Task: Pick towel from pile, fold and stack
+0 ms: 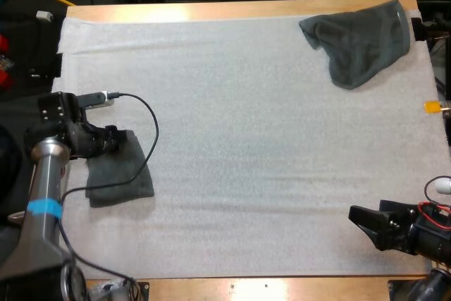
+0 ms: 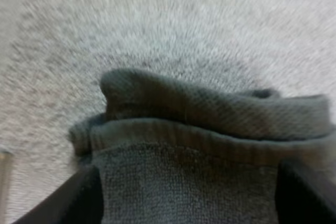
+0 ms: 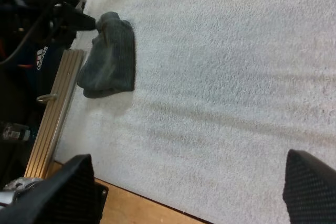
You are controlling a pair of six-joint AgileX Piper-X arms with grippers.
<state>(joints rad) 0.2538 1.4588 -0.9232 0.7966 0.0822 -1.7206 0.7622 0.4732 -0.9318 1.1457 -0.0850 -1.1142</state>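
A folded dark grey-green towel (image 1: 121, 175) lies at the mat's left edge. My left gripper (image 1: 124, 139) is at its far end and is open over the towel's thick folded edge, its two black fingers (image 2: 79, 198) apart. A crumpled towel (image 1: 363, 40) of the same colour lies at the mat's far right corner. Near the front right of the mat my right gripper (image 1: 361, 218) hovers open, its fingers (image 3: 68, 182) wide apart with nothing between them. From there the folded towel (image 3: 109, 61) lies far off across the mat, with the left gripper (image 3: 84, 22) at its end.
The white mat (image 1: 246, 153) covers the wooden table (image 1: 211, 10). A metal rail (image 3: 52, 114) runs along the table's left side beside the folded towel. A black cable (image 1: 149, 132) loops over the mat by the left arm.
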